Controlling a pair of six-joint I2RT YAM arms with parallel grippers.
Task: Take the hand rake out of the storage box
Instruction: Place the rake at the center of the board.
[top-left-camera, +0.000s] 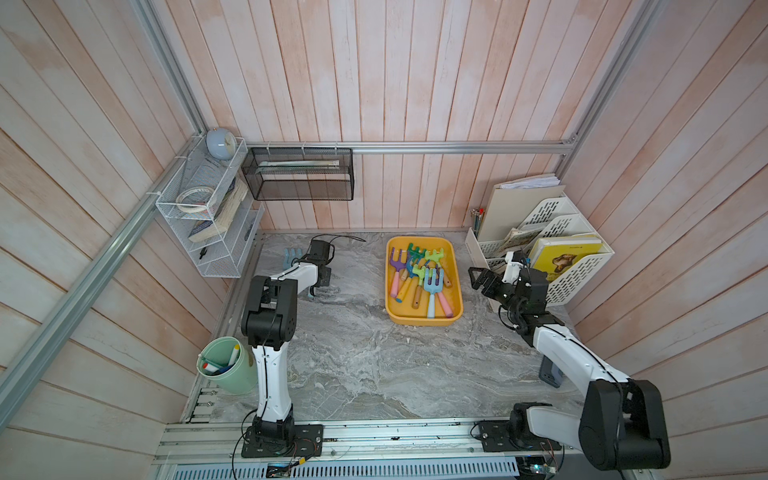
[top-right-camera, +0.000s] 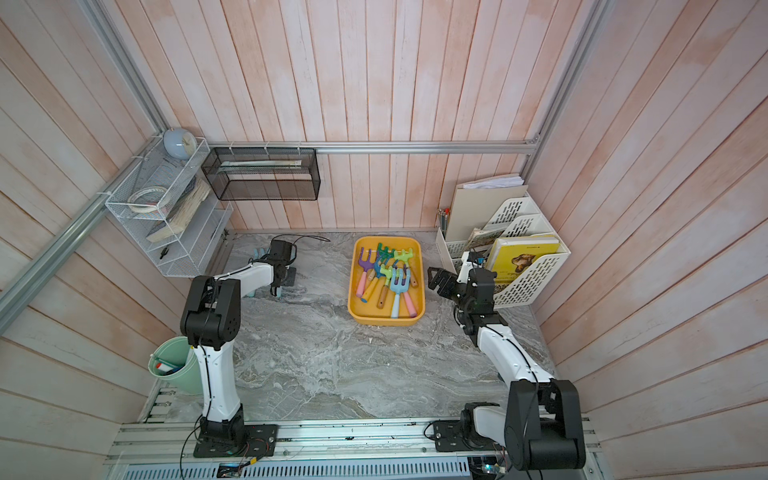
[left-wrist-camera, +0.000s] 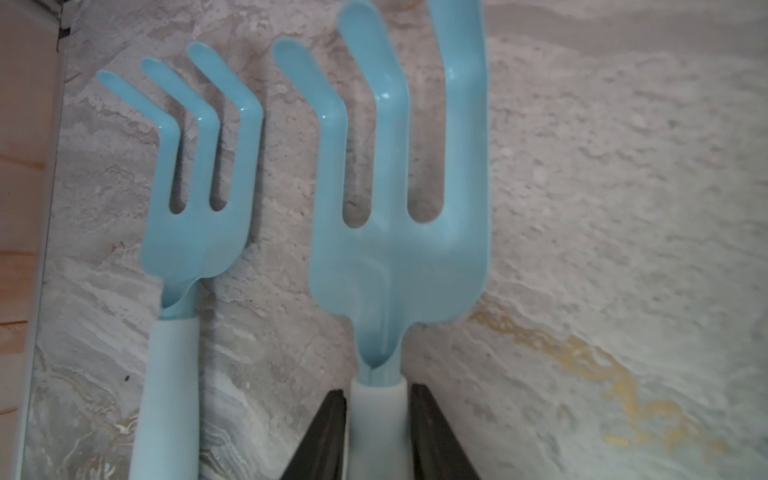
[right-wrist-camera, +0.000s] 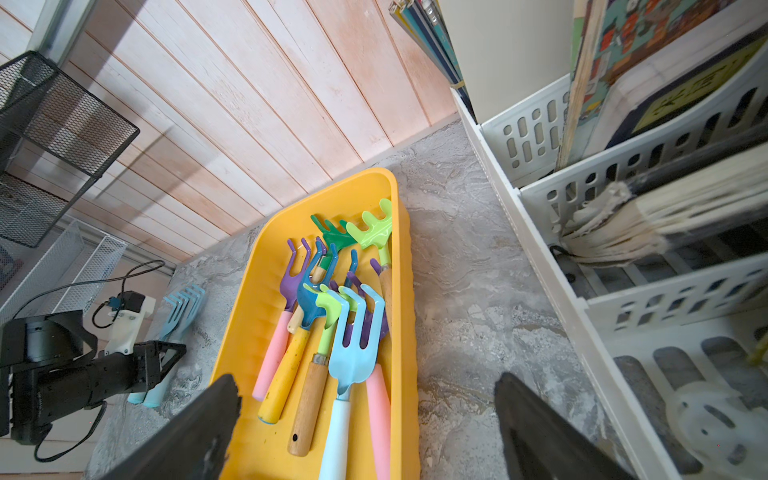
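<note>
Rake (left-wrist-camera: 395, 257): pale blue, 3 bent tines, flat on the table (top-left-camera: 374, 365) at left-middle of both top views, well apart from the box (top-left-camera: 419, 321), so it's out. Left gripper (left-wrist-camera: 378, 391) straddles its pale handle just below the neck, fingers (left-wrist-camera: 328, 432) close against both sides. Can't tell if it's clamped or slack. 2nd rake (left-wrist-camera: 195, 224), same colour, lies just beside it, parallel and not touching.

Handling, my guess: light and stiff. The glossy head is slippery and the tines snag. The matte round handle is the best hold, near the neck so the head doesn't swing.

Box at frame centre holds a pile (top-left-camera: 419, 274) of several overlapped rakes. Right gripper (right-wrist-camera: 369, 382) hangs just beside the box's right rim, jaws wide apart, empty. Blue rake (right-wrist-camera: 353, 345) lies on top with its handle exposed, so likely the easiest next pick.
</note>
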